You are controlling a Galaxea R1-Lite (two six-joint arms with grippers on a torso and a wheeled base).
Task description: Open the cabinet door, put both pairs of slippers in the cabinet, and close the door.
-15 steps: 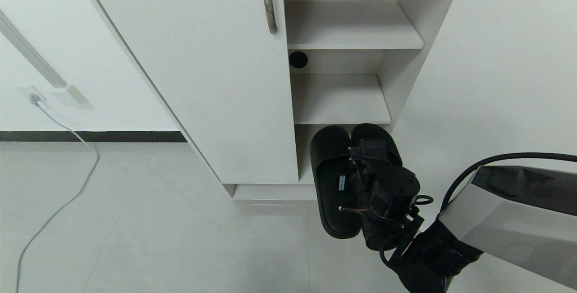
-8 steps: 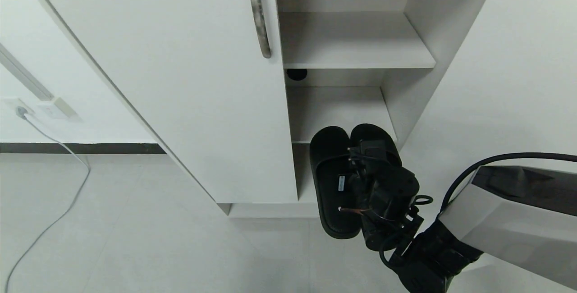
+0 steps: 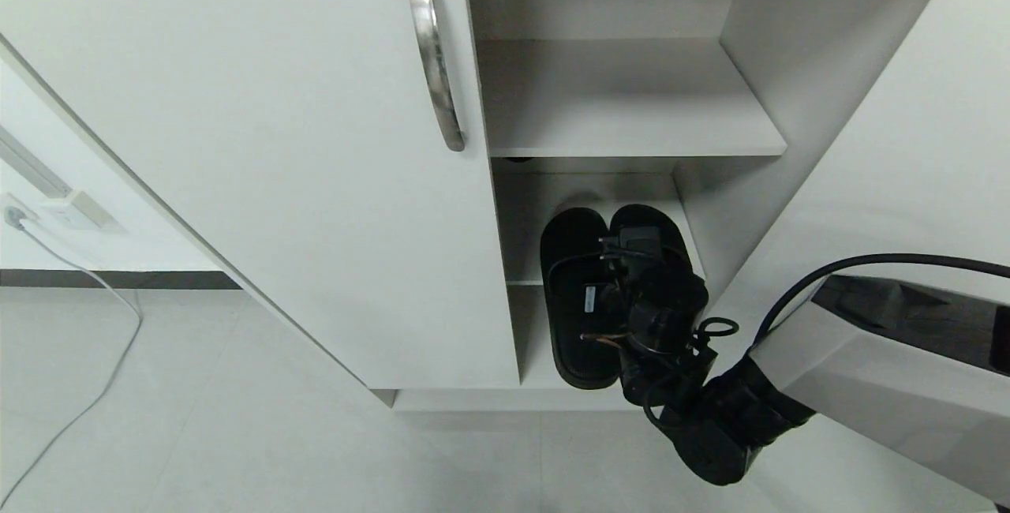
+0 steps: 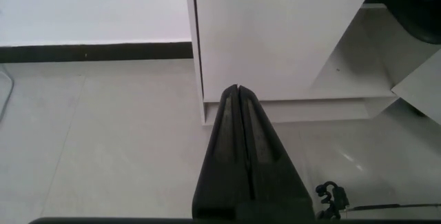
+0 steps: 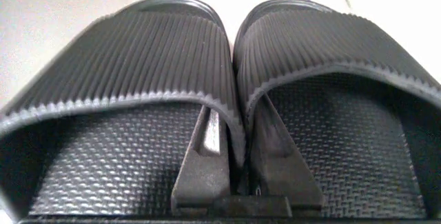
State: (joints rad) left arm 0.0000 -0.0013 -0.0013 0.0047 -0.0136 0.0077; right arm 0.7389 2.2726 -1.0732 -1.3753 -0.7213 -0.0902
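A pair of black slippers (image 3: 580, 260) hangs side by side in my right gripper (image 3: 631, 249), toes pointing into the open right half of the white cabinet (image 3: 615, 102), level with its lower shelf (image 3: 536, 197). In the right wrist view both fingers (image 5: 207, 162) reach under the ribbed straps (image 5: 151, 58) and pinch the slippers' inner edges together. The cabinet's right door (image 3: 907, 142) stands swung open at the right. My left gripper (image 4: 238, 93) is shut on nothing, low over the floor before the cabinet's base (image 4: 289, 103).
The cabinet's left door (image 3: 276, 142) is closed, with a metal handle (image 3: 434, 63) beside the opening. The upper shelf is bare. A grey cable (image 3: 87, 402) runs from a wall socket to the left down onto the tiled floor.
The head camera has moved nearer the cabinet, which now looks larger and lower. My right gripper has carried the slippers forward, so their toes now reach the lower shelf opening.
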